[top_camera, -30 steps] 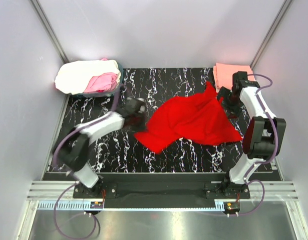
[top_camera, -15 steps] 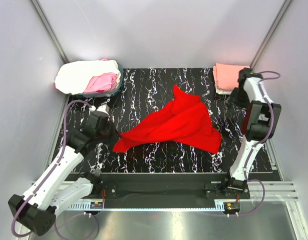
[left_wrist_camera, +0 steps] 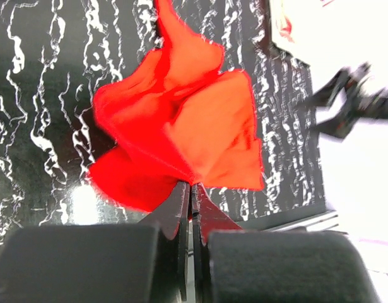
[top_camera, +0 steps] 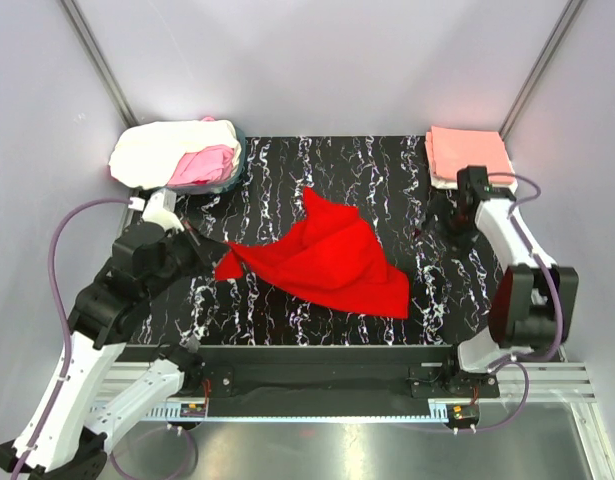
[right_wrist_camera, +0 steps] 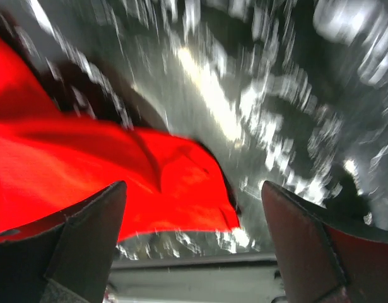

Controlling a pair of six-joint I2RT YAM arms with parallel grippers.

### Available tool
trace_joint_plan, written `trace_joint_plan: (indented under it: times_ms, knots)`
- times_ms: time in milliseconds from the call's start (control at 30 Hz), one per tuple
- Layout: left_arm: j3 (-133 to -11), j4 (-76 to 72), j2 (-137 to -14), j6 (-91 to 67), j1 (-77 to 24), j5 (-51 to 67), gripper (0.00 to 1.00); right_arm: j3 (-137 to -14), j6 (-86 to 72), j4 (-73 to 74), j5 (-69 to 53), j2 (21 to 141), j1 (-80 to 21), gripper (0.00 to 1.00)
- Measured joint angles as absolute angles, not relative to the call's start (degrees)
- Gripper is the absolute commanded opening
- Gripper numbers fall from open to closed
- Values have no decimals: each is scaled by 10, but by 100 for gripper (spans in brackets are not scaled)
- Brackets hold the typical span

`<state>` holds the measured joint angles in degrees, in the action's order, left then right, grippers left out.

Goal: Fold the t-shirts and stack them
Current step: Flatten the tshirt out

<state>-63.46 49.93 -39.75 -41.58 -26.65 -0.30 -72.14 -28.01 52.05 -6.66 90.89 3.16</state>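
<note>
The red t-shirt lay crumpled across the middle of the black, white-veined surface. It formed a rough triangle, with one peak pointing toward the far side, one corner toward the near right, and one corner drawn out to the left. That left corner was pinched by the left claw. In the left wrist view the left claw had its two fingers pressed flat together on a fold of the red t-shirt, and the rest of the cloth fanned out beyond the tips. The right claw hovered over the right side of the surface, just beside the shirt's right edge and apart from it. In the blurred right wrist view its fingers stood spread wide with nothing between them, and red cloth showed below on the left. At the far right corner a folded salmon-pink t-shirt sat on top of a white cloth. At the far left corner a basket held a cream-white t-shirt and a pink t-shirt, both unfolded.
</note>
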Motion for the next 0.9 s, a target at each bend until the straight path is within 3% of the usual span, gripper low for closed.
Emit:
trace_joint_plan:
  times_ms: [100,333,600,733,900]
  knots:
    - [-668,498,-423,-417,-267,-3,0,-601,-314,496,-96,813,-8,92]
    - [-679,465,-483,-421,-267,-3,0,-450,-405,460,-146,657,-107,87]
    - [-679,459,-482,-426,-267,-4,0,-324,-474,399,-171,682,-192,86]
    - [-671,453,-462,-435,-267,-7,0,-317,-491,374,-204,735,-204,75]
    - [-664,454,-443,-438,-267,-13,0,-339,-489,349,-204,780,-208,45]
